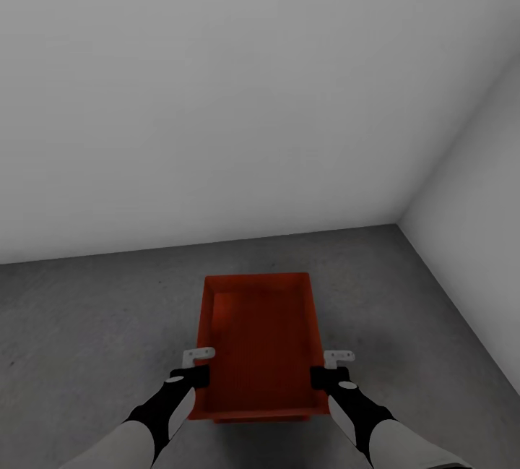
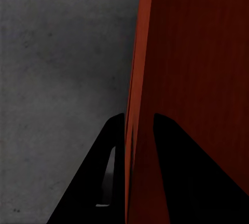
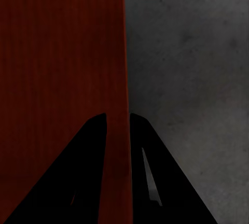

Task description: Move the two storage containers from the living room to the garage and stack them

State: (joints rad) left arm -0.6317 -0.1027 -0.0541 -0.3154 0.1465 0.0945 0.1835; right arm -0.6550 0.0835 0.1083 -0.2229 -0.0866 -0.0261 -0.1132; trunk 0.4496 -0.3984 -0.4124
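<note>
Item: 1 orange-red bin (image 1: 258, 339), lidless, ribbed inside, lower centre of head frame, carried over the grey floor (image 1: 87, 310). Left gripper (image 1: 196, 366) pinched the bin's left wall on the half nearest the robot; one finger (image 2: 192, 172) inside, the other outside. Right gripper (image 1: 328, 369) pinched the right wall likewise, fingers (image 3: 78, 177) astride it. White walls (image 1: 217, 93) filled the upper frame; corner at right.

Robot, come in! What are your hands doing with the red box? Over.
Left gripper and right gripper each clamped on a side wall of the storage container. Container over grey floor, near corner. Nothing blocking ahead.
</note>
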